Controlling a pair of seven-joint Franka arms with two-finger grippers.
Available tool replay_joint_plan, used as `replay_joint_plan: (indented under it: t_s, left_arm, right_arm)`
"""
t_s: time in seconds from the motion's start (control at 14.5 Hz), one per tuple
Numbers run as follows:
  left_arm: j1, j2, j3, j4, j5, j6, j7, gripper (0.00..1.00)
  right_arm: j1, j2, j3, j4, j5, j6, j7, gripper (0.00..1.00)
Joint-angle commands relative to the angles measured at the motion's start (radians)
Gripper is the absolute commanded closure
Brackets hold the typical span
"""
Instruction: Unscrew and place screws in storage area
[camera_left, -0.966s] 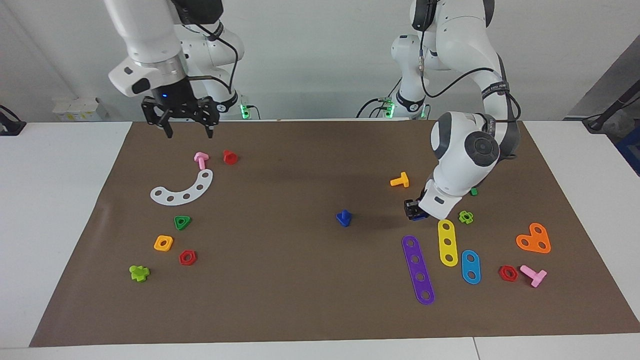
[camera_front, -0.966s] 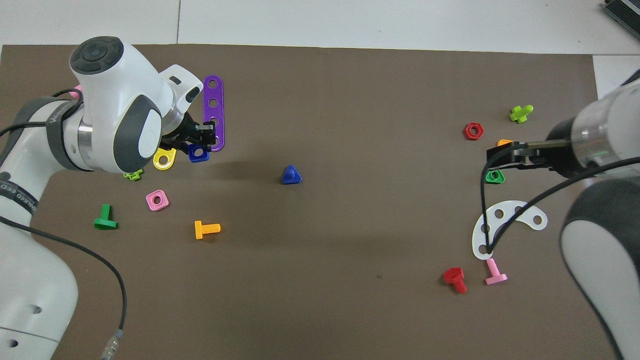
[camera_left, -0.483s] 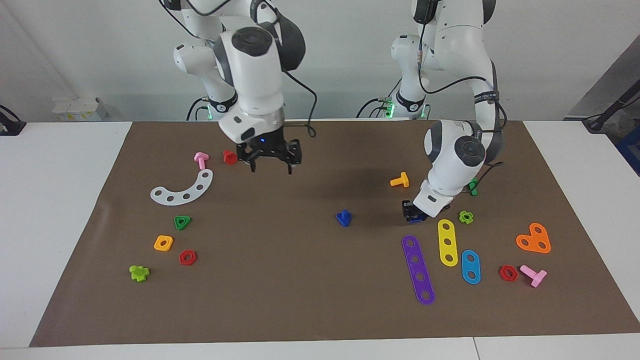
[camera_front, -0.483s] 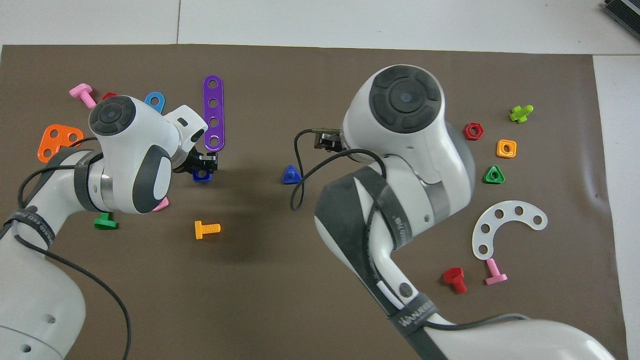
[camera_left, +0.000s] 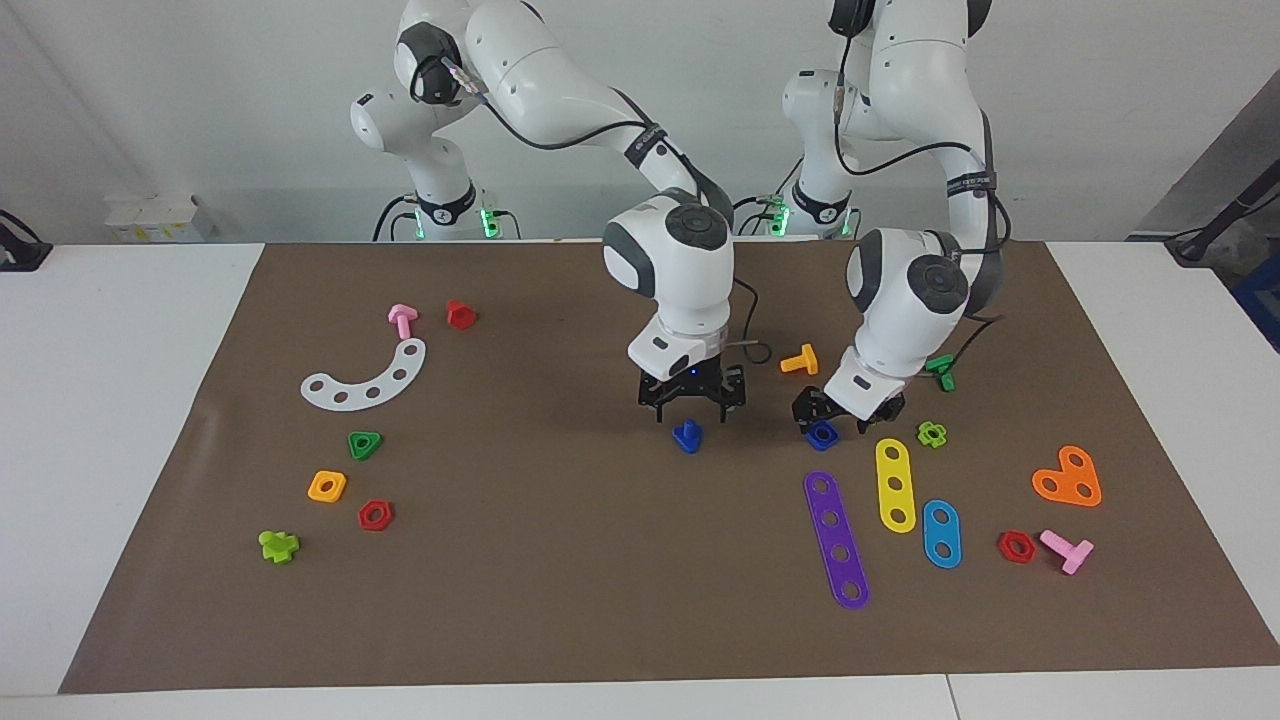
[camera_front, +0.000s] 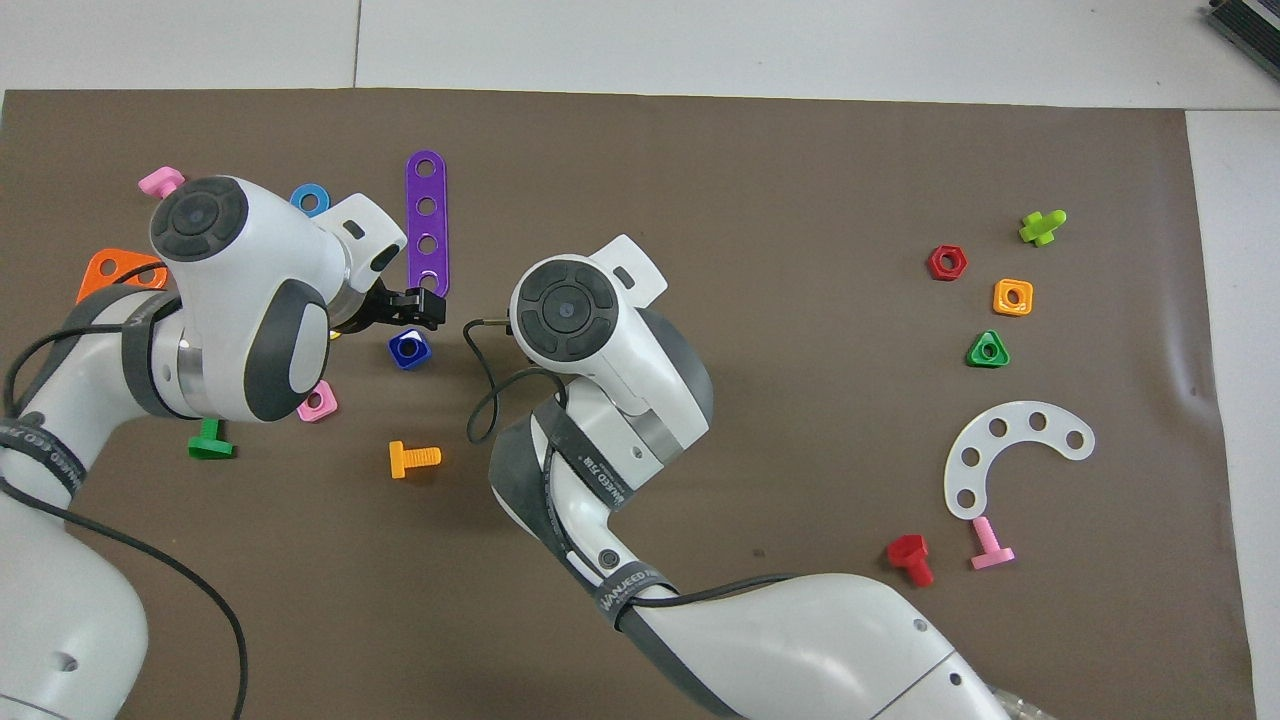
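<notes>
The dark-blue bolt (camera_left: 687, 436) stands head-down on the brown mat near its middle. My right gripper (camera_left: 692, 412) hangs just above the bolt with its fingers open on either side of it and not touching it. In the overhead view the right wrist hides both the bolt and the gripper. My left gripper (camera_left: 825, 415) is open just above a flat blue nut (camera_left: 822, 434), which lies loose on the mat (camera_front: 410, 349). The storage area is the stretch of mat around the white curved strip (camera_left: 365, 380), toward the right arm's end.
A green triangle nut (camera_left: 365, 444), an orange square nut (camera_left: 327, 486) and a red hexagon nut (camera_left: 375, 515) lie by the white strip. The purple strip (camera_left: 836, 540), the yellow strip (camera_left: 895, 484) and an orange bolt (camera_left: 800, 360) lie around the left gripper.
My right arm swung from the right arm's end of the mat to the middle and came down over the blue bolt. My left gripper let go of the blue nut, which now lies on the mat.
</notes>
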Motion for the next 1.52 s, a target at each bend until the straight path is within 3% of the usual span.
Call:
replay_joint_plan:
  t_s: [0.0,0.07,0.14,0.48,0.69,1.03,1.31,1.38,1.45]
  left_arm:
    - [0.062,-0.017,0.004,0.103,-0.019,-0.139,0.024,0.00]
    - [0.094,-0.025,0.004,0.108,-0.012,-0.153,0.032,0.00]
    - [0.130,-0.034,0.004,0.108,-0.010,-0.164,0.071,0.00]
    - [0.294,-0.087,0.012,0.105,-0.004,-0.246,0.334,0.00]
    - [0.306,-0.133,0.012,0.115,0.097,-0.294,0.334,0.00]
    - [0.306,-0.161,0.012,0.275,0.169,-0.522,0.328,0.00]
    - [0.306,-0.248,0.012,0.278,0.175,-0.578,0.328,0.00]
    - [0.306,-0.259,0.012,0.278,0.175,-0.585,0.328,0.00]
    - [0.306,-0.268,0.010,0.277,0.175,-0.592,0.328,0.00]
  right_arm:
    - [-0.005,-0.002,-0.003,-0.021,-0.015,0.019,-0.008,0.20]
    - [0.001,0.002,-0.003,-0.031,-0.017,0.036,-0.006,0.32]
    - [0.010,0.007,-0.003,-0.048,-0.017,0.079,-0.008,0.35]
    - [0.012,-0.001,-0.003,-0.110,-0.017,0.112,-0.011,0.37]
    - [0.016,-0.013,-0.003,-0.139,-0.017,0.112,-0.011,0.43]
    - [0.015,-0.010,-0.005,-0.142,-0.019,0.153,-0.012,0.45]
    - [0.016,-0.012,-0.003,-0.144,-0.019,0.150,-0.012,0.46]
    - [0.016,-0.012,-0.005,-0.142,-0.019,0.148,-0.012,0.54]
    - [0.016,-0.012,-0.005,-0.142,-0.020,0.150,-0.015,0.90]
